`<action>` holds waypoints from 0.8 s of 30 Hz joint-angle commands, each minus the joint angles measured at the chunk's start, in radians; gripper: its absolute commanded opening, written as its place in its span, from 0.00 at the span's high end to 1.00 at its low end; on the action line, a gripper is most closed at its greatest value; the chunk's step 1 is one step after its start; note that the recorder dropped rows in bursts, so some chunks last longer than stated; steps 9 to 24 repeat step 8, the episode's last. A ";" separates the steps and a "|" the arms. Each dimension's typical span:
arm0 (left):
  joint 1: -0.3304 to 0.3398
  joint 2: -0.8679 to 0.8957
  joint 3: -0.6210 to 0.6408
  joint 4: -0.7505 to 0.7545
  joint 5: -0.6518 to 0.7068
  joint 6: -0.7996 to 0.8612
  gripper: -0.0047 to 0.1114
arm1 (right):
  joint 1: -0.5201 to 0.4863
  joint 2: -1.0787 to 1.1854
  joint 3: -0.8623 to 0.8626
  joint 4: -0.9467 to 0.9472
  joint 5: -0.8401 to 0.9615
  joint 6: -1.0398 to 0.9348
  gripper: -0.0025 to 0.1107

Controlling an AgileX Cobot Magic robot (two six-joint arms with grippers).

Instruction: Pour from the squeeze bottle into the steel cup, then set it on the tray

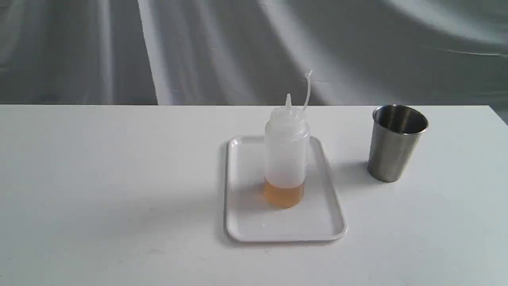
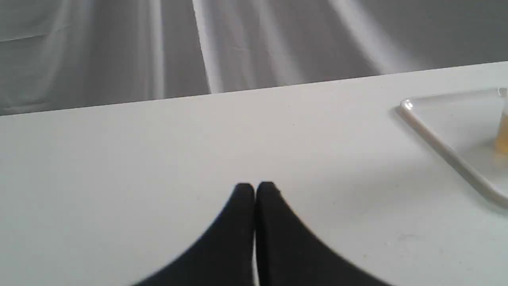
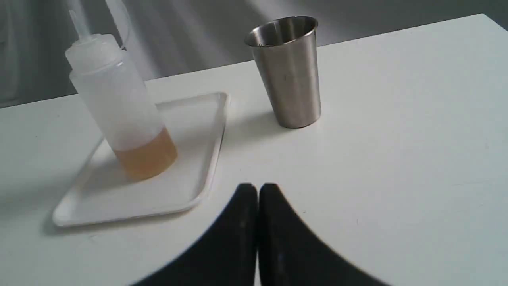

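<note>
The squeeze bottle (image 1: pixel 285 153) stands upright on the white tray (image 1: pixel 246 222) at the table's middle, amber liquid filling its bottom part, cap strap sticking up. The steel cup (image 1: pixel 395 143) stands upright on the table to the tray's right, apart from it. Neither arm shows in the exterior view. My left gripper (image 2: pixel 254 190) is shut over bare table, with the tray (image 2: pixel 444 143) corner off to one side. My right gripper (image 3: pixel 258 190) is shut and holds nothing, short of the bottle (image 3: pixel 119 103), tray (image 3: pixel 198 190) and cup (image 3: pixel 287 71).
The white table (image 1: pixel 119 178) ends at a far edge in front of a grey draped cloth (image 1: pixel 198 47). Its right far corner lies just beyond the cup.
</note>
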 commanded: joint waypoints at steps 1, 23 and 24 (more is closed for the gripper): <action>-0.006 -0.003 0.004 -0.001 -0.007 -0.005 0.96 | 0.000 -0.005 0.003 -0.009 -0.002 -0.002 0.98; -0.006 -0.003 0.004 -0.001 -0.007 -0.001 0.96 | 0.000 -0.005 0.003 -0.009 -0.002 -0.002 0.98; -0.006 -0.003 0.004 -0.001 -0.007 -0.001 0.96 | 0.000 -0.005 0.003 -0.009 -0.002 -0.002 0.98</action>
